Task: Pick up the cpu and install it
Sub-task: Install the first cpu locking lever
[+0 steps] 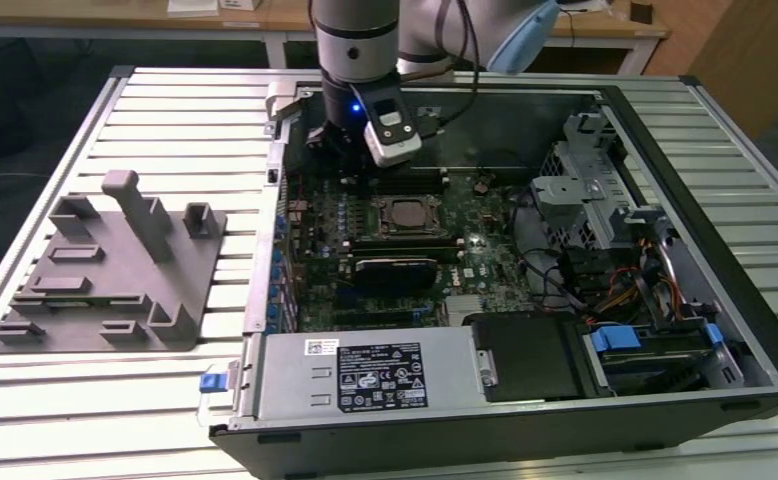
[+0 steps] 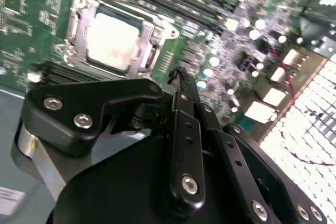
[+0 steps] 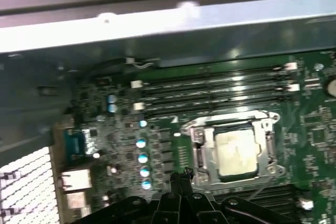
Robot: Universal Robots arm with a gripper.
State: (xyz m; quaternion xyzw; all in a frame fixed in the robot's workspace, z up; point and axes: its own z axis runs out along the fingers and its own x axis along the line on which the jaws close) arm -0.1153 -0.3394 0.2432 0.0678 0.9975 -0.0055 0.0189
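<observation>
This looks like a robotics lab or test workshop. A slatted aluminium table (image 1: 96, 400) carries an opened desktop computer case (image 1: 496, 440) with its motherboard (image 1: 489, 240) bared. A grey plastic fixture block (image 1: 109, 280) sits at the exterior view's left. A robot arm (image 1: 356, 40) reaches into the case, and wooden desks (image 1: 282, 18) line the far side.

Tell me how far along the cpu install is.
Done: the cpu lies in the socket. In hand: nothing; the tool is shut and empty, near the socket. Left: whether the socket is latched I cannot tell.
</observation>
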